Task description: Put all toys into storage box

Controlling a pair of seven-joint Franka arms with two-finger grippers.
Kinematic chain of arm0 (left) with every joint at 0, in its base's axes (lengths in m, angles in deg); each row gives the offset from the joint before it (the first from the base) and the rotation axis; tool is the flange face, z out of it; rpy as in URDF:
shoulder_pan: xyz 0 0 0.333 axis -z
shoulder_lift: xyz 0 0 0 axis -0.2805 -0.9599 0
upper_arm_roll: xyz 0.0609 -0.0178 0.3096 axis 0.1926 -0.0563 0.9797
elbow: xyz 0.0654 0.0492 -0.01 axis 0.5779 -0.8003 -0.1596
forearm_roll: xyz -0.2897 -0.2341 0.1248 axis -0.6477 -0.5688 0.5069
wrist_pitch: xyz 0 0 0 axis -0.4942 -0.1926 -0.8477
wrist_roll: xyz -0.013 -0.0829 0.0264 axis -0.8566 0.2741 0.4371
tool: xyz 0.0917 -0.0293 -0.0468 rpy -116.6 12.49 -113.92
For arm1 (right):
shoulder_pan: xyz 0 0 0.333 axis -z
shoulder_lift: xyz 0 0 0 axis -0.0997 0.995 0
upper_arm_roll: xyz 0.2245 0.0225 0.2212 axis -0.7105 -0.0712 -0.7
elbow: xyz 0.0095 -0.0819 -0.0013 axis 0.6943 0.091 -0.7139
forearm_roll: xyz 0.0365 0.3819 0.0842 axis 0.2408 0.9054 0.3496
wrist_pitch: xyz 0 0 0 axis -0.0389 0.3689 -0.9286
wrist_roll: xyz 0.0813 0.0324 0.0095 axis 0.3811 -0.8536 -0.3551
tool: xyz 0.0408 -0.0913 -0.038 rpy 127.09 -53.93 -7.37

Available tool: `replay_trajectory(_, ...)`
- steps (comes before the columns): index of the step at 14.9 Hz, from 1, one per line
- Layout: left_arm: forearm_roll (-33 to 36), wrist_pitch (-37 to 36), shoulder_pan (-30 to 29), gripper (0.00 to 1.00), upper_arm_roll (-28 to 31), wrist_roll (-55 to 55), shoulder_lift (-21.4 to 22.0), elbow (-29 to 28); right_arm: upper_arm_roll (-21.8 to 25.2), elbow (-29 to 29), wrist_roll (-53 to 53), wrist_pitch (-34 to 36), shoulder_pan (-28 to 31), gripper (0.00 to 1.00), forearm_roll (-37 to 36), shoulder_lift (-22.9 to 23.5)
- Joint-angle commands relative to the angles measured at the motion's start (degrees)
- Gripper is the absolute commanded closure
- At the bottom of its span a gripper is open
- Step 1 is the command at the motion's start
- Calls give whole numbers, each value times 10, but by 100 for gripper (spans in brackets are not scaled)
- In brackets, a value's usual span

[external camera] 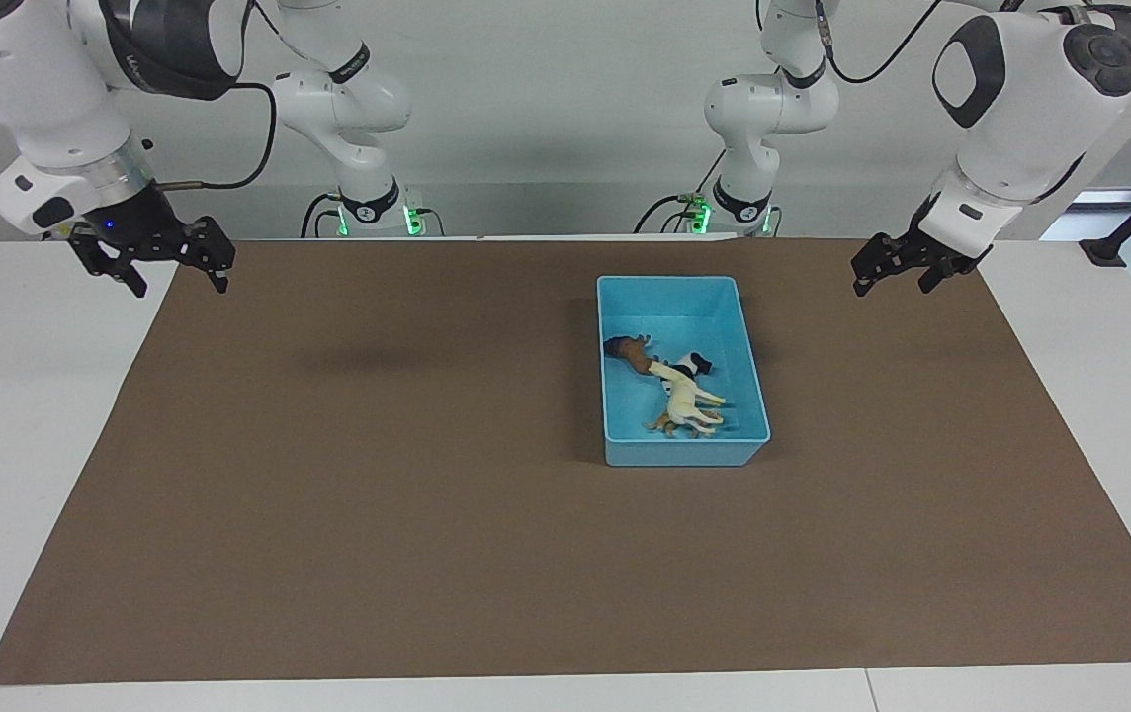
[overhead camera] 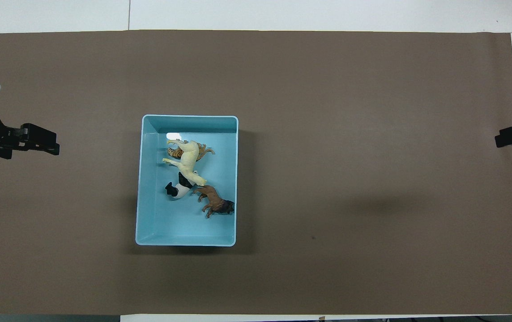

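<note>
A: Toys first: tiger [overhead camera: 176,153], horse [overhead camera: 187,161], panda [overhead camera: 177,188] and lion [overhead camera: 215,205] all lie inside the storage box [overhead camera: 187,242], mid-worktop toward the left arm's end.

B: And each pincer?

A: Left pincer [external camera: 890,273] and right pincer [external camera: 175,263] hang spread and empty over the mat's [overhead camera: 350,134] two ends.

B: So the job looks finished. Best now, I'd say, to park both arms clear without nudging the box.

From my station the storage box [overhead camera: 187,239] reads as smooth light blue plastic with a glossy spot on its floor; the toys [overhead camera: 189,161] look like moulded plastic; the mat [overhead camera: 350,134] is matt brown, paper-like; the desk [overhead camera: 283,13] is smooth white, and I see glossy white arm shells
</note>
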Motion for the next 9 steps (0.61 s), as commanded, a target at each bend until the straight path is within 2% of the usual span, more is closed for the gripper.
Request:
replay_trajectory(1,7,0,-7,0,-4,-4,10,-8,-13,-14,-13,50,13,0,2,-5)
replay_trajectory(9,7,0,-7,0,-4,-4,10,-8,-13,-42,7,32,19,0,12,8)
